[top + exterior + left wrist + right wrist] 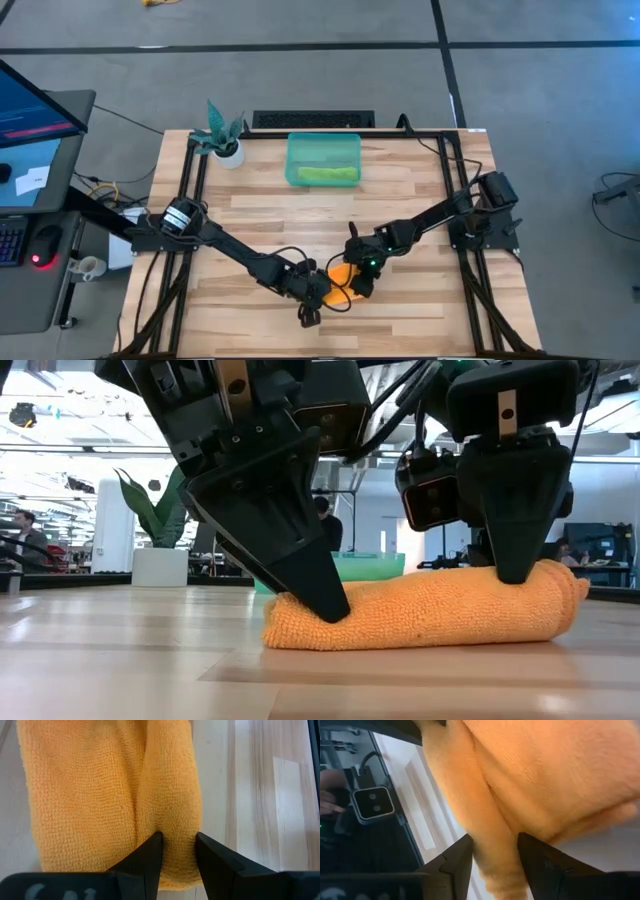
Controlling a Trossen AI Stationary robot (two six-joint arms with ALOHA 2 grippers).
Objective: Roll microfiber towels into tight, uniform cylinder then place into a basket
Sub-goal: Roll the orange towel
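A light wooden table (260, 210) carries everything. On it lie 1 partly rolled orange towel (430, 610), the teal basket (323, 160) and a potted plant (222, 137).

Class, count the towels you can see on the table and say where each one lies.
2. The green towel lies inside the basket at the table's far side. The orange towel lies partly rolled on the wood near the front edge, with both grippers on it. None seems hidden.
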